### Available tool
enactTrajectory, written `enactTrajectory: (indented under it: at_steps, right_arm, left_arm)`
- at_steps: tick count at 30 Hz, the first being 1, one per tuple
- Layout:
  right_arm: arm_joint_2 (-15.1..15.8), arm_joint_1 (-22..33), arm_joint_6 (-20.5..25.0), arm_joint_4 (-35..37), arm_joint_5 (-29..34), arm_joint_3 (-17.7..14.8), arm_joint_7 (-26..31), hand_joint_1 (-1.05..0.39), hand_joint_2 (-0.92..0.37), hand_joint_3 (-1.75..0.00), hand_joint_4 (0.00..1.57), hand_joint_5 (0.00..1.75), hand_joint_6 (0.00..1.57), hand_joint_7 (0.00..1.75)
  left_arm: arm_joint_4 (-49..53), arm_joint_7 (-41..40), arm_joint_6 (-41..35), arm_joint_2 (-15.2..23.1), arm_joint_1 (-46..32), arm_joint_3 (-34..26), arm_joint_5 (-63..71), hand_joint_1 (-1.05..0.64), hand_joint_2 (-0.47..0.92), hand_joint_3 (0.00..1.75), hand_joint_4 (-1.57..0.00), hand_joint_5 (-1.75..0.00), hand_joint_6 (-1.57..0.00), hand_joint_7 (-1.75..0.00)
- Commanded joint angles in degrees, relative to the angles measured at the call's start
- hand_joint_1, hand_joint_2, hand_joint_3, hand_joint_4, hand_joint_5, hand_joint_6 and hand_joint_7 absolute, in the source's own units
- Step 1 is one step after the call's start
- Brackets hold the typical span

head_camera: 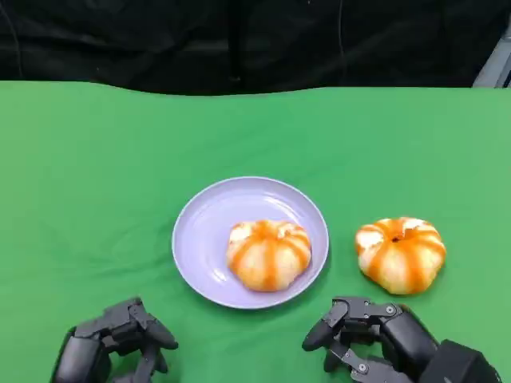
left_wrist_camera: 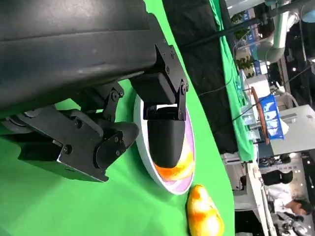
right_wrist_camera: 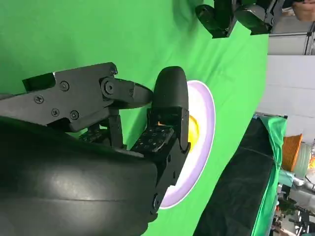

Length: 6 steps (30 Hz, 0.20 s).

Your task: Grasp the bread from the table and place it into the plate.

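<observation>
A round orange-striped bread [head_camera: 269, 254] lies in the lavender plate [head_camera: 214, 217] at the middle of the green table. A second, matching bread [head_camera: 400, 254] sits on the cloth just right of the plate. My right hand [head_camera: 374, 341] hovers near the front edge, just in front of that second bread, fingers closed and holding nothing. At the lower left, my left hand [head_camera: 118, 341] is likewise empty with its fingers closed. The left wrist view shows the plate [left_wrist_camera: 141, 147], the bread in it [left_wrist_camera: 176, 171] and the bread on the cloth [left_wrist_camera: 204, 214] beyond my left hand's fingers [left_wrist_camera: 165, 132].
Green cloth [head_camera: 96, 175] covers the whole table, which ends at a black backdrop [head_camera: 239, 40] at the far edge. In the right wrist view the plate [right_wrist_camera: 205, 123] lies past my right hand's fingers [right_wrist_camera: 170, 98], with my left hand [right_wrist_camera: 231, 14] farther off.
</observation>
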<state>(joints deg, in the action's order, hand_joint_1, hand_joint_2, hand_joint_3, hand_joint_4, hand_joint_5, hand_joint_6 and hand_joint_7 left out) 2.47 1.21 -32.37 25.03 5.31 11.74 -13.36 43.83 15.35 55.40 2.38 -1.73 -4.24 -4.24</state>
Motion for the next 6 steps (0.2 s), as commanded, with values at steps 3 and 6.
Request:
enactTrajectory:
  at_steps: [3, 6]
  right_arm:
    - [1.0, 0.7, -0.7, -0.8, -0.5, -0.5, -0.2, -0.10, -0.92, -0.47, 0.70, 1.44, 0.83, 0.94]
    - [1.0, 0.7, -0.7, -0.9, -0.5, -0.5, -0.2, -0.10, -0.92, -0.47, 0.70, 1.45, 0.83, 0.94]
  left_arm:
    - [-0.2, 0.5, 1.1, 1.1, -0.4, 0.2, -0.1, 0.01, 0.58, 1.03, -0.82, -1.59, -0.86, -1.27]
    - [-0.2, 0.5, 1.1, 1.1, -0.4, 0.2, -0.1, 0.01, 0.58, 1.04, -0.82, -1.58, -0.86, -1.27]
